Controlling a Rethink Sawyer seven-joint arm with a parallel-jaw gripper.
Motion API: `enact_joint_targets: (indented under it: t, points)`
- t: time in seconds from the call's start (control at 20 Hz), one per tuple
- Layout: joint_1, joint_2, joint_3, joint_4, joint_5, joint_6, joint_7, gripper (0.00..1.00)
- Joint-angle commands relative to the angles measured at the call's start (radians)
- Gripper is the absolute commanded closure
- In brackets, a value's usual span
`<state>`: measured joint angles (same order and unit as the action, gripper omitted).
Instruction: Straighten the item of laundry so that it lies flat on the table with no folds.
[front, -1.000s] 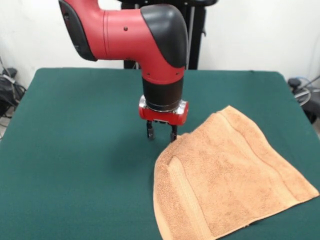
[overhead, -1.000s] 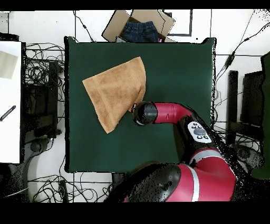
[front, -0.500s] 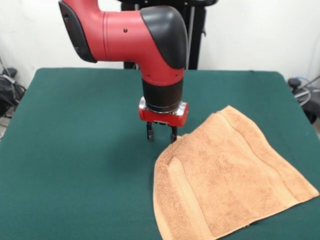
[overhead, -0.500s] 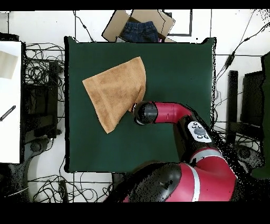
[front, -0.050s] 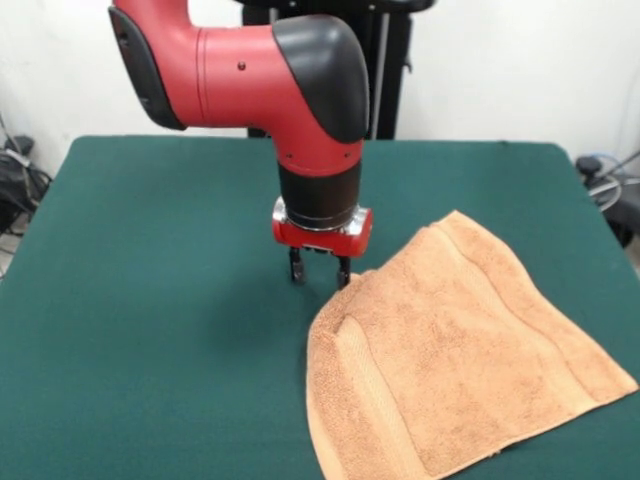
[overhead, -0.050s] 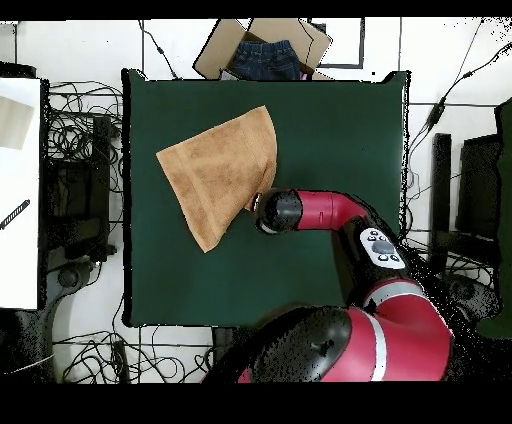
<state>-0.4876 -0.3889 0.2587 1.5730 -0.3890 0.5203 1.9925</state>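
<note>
Towel (front, -0.050s: 465, 355) located on green tabletop (front, -0.050s: 150, 300), toward one side; spread mostly flat, but one corner remains folded under, giving a diagonal edge and a raised ridge near the fold. Hand (front, -0.050s: 319, 274) positioned at that folded edge, fingers parted and pointing down, one fingertip touching or just beside the cloth; nothing grasped. Task judged incomplete: folded corner left to grasp and draw out flat
</note>
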Motion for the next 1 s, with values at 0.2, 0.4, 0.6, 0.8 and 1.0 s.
enact_joint_targets:
  t: [0.2, 0.4, 0.6, 0.8, 1.0]
  points:
    - [-0.145, 0.171, 0.069, -0.254, -0.166, -0.018, -0.255, 0.00]
    - [-0.187, 0.179, 0.102, -0.265, -0.210, -0.005, -0.299, 0.00]
    - [-0.221, 0.182, 0.133, -0.274, -0.254, 0.013, -0.335, 0.00]
    - [-0.256, 0.187, 0.168, -0.280, -0.294, 0.028, -0.362, 0.00]
    - [-0.305, 0.203, 0.216, -0.290, -0.330, 0.053, -0.410, 0.00]
